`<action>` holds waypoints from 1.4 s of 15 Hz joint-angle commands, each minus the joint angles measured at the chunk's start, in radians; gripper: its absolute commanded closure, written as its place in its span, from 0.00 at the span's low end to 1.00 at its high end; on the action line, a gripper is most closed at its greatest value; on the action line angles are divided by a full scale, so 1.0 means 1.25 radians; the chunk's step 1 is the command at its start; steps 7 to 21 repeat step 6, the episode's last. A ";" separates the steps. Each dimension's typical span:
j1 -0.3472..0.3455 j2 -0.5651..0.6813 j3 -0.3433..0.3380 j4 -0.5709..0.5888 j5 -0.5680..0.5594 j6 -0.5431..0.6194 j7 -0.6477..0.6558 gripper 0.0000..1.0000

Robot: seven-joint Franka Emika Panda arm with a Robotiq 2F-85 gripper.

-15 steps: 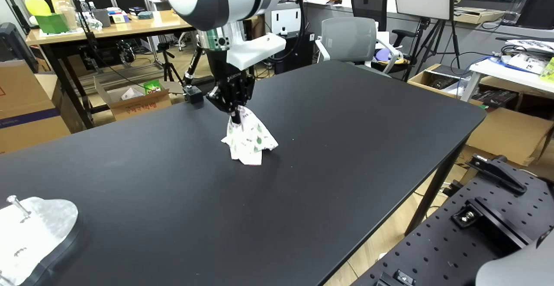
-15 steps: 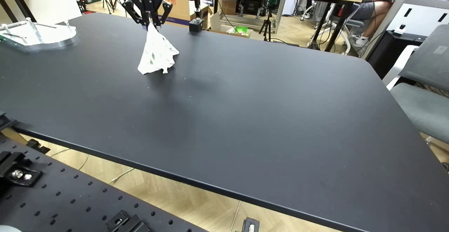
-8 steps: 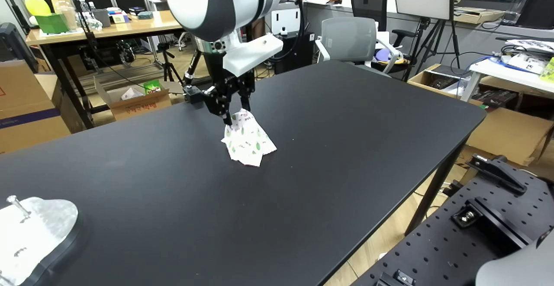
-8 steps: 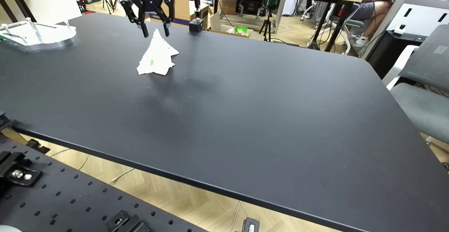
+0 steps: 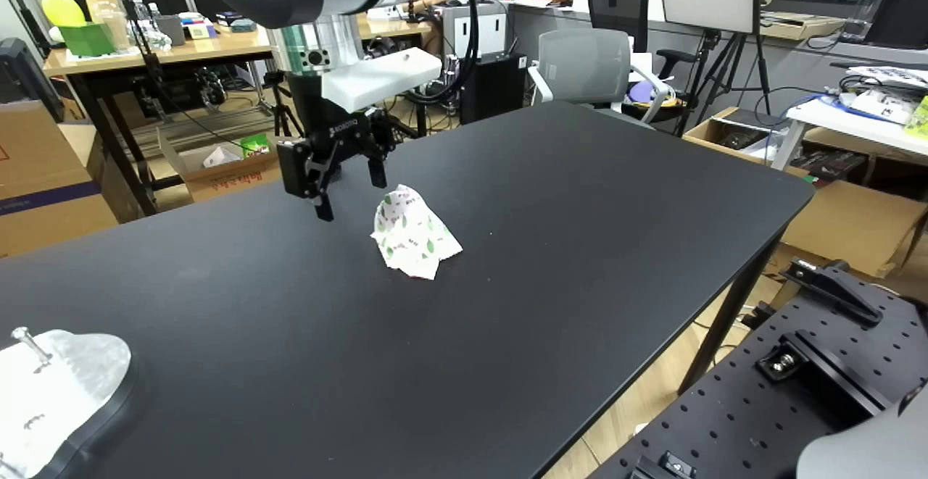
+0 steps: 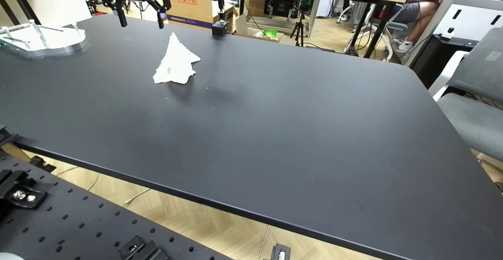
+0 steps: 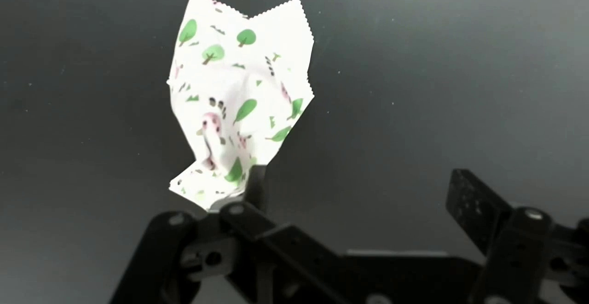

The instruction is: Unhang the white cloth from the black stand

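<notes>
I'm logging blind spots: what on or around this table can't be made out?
White printed cloth: in the wrist view, lower edge partly hidden by a finger of the gripper.
Jointed black stand: in an exterior view, upper end cut off by the top edge.
Plate with posts: in an exterior view, cut off by the left edge.

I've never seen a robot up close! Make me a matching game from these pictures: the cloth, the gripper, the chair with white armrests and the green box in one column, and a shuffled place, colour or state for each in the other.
Things:
1. Cloth
2. Gripper
3. Chair with white armrests
4. Green box

Descriptions:
A. On a wooden desk
B. White with green leaf prints, resting on the black table
C. Grey, standing beside the table
D. Open, holding nothing

Right pairs: 1-B; 2-D; 3-C; 4-A
</notes>
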 commanded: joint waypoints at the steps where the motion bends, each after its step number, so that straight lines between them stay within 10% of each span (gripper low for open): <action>1: 0.000 -0.002 0.002 0.001 0.001 -0.004 -0.002 0.00; 21: -0.004 -0.002 0.002 0.001 0.003 -0.007 -0.006 0.00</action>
